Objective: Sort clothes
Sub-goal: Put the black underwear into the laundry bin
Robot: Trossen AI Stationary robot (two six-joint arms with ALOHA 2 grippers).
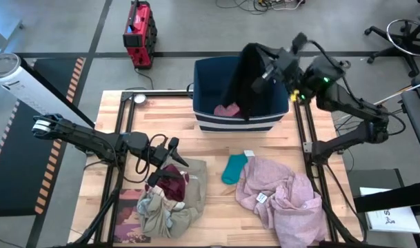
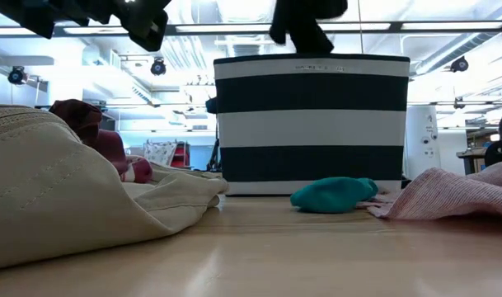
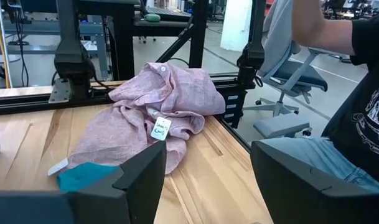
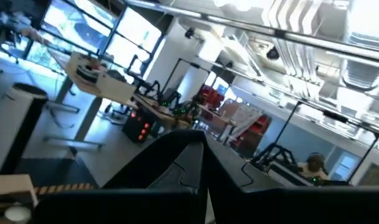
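My right gripper is shut on a black garment above the navy-and-white striped bin at the table's far edge. A pink garment lies in the bin. My left gripper stands open and level over the far edge of a pile at the near left: maroon, khaki-beige and grey-green clothes. It touches nothing. A small teal garment and a large lilac-pink one lie on the table at the near right. My right gripper holds the black garment by its upper end; the hold itself is hidden by the cloth and the gripper's body. The garment hangs slack below the fingers over the bin's opening, and its lower end shows at the height of the bin's rim.
A flat book with a dark pinkish cover lies under the pile at the table's near left corner. The table's frame posts stand along its right edge, and a person sits at its near edge. Bare wood shows between the two heaps.
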